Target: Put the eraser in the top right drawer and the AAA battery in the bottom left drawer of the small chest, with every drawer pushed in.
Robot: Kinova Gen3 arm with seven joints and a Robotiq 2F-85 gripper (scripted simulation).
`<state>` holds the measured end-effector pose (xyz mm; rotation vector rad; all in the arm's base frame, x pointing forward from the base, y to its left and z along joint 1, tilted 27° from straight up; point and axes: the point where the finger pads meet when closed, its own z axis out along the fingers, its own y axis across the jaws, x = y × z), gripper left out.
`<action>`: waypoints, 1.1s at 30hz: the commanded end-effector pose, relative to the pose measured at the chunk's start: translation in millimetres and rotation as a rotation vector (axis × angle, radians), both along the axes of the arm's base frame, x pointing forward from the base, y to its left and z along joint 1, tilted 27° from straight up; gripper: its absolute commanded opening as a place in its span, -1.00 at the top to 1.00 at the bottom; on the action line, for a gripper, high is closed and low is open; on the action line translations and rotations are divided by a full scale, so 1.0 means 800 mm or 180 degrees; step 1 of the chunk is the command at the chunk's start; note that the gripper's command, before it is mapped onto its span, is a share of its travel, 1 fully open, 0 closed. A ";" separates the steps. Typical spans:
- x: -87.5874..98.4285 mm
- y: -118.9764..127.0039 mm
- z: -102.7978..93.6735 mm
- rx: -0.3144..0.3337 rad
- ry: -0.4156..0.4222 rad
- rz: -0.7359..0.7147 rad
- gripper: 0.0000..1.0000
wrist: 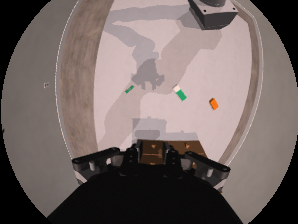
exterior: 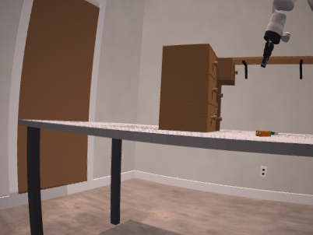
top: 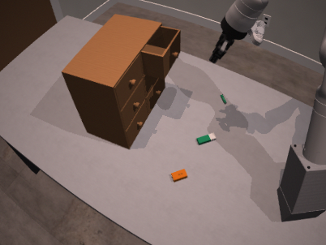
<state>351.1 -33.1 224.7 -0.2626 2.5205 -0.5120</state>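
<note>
The wooden chest (top: 97, 53) (exterior: 184, 87) stands upright on the table. Its top-row right drawer (top: 153, 62) (exterior: 226, 71) is pulled well out and looks level; the part of its inside that shows looks empty. The bottom-row left drawer (top: 133, 129) looks pushed in. The eraser (top: 203, 139) (wrist: 180, 94), green with a white end, lies flat on the table in front of the chest. The small green AAA battery (top: 223, 98) (wrist: 129, 89) lies on the table nearer the far edge. My gripper (top: 213, 60) (exterior: 263, 65) (wrist: 152, 147) is partly open and empty, high above the table, out in front of the open drawer.
An orange block (top: 178, 175) (exterior: 263, 133) (wrist: 214, 104) with a small tip lies on the table, nearer the top camera than the eraser. The robot's base (top: 302, 182) (wrist: 214, 17) stands on the table opposite the drawer fronts. The other drawers look pushed in.
</note>
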 end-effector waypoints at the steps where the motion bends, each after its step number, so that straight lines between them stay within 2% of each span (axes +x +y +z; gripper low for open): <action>1: 0.001 0.004 0.009 -0.0013 0.0004 0.0010 0.34; 15: -0.020 0.010 0.023 -0.0025 0.0210 -0.0076 0.34; 30: -0.058 0.019 0.050 -0.0051 0.0589 -0.0238 0.34; 33: -0.060 0.020 0.052 -0.0037 0.0593 -0.0286 0.34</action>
